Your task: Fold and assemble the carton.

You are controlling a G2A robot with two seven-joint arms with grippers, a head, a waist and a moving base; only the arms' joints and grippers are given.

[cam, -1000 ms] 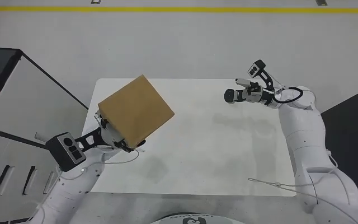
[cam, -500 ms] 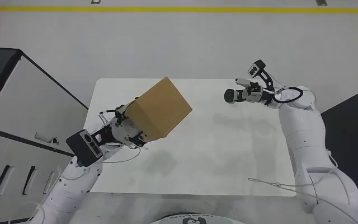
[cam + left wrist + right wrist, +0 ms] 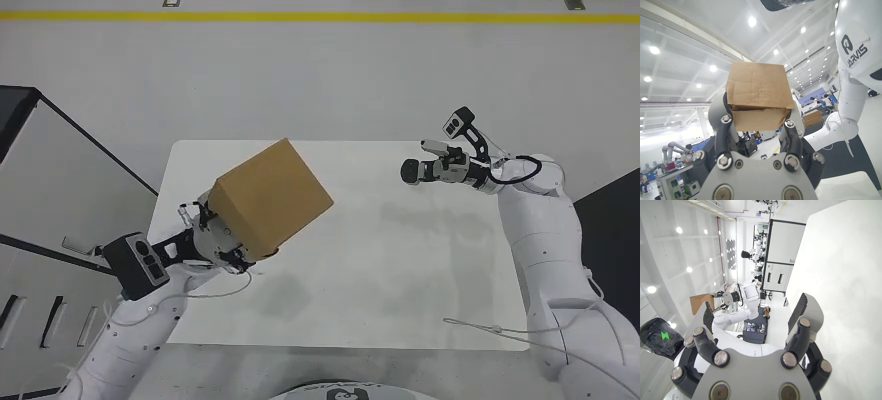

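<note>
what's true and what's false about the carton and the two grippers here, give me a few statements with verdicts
1. The left gripper is shut on the carton. True.
2. The carton lies flat on the table. False: it is held tilted above the table.
3. The right gripper is open and holds nothing. True.
4. Both grippers touch the carton. False: the right gripper is well apart from it, over the table's other side.
</note>
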